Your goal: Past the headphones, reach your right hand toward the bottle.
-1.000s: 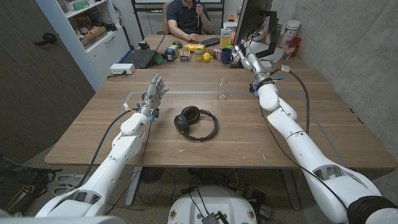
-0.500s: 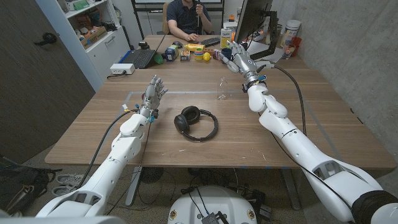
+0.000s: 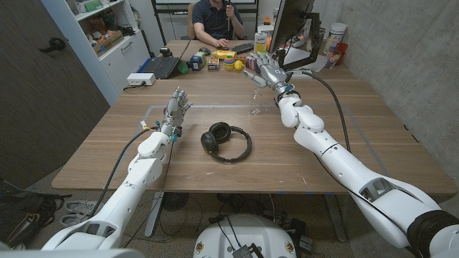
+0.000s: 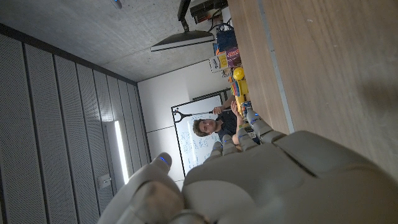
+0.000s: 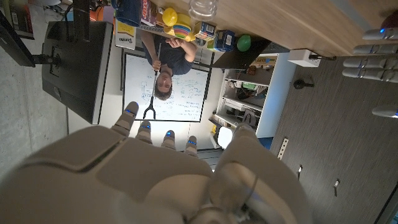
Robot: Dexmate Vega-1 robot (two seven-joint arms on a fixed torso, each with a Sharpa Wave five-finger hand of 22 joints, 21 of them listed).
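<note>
— Where is the right hand [image 3: 266, 72] and what's around it?
— Raised over the far half of the wooden table [image 3: 373, 136], fingers spread and holding nothing. Beyond it sit small boxes and a yellow thing [image 3: 237, 64], a keyboard [image 3: 242, 48] and a monitor [image 3: 290, 21], with a seated person [image 3: 215, 18] behind.

— And the bottle?
— The clear bottle [image 3: 255, 101] stands upright on the table just in front of that hand, on the robot's side, apart from it. The black headphones [image 3: 225, 141] lie nearer the robot, well apart from the hand.

— The arms?
— The right arm [image 3: 337, 154] stretches far forward. The left hand [image 3: 176, 106] stands upright left of the headphones, fingers apart, empty.
</note>
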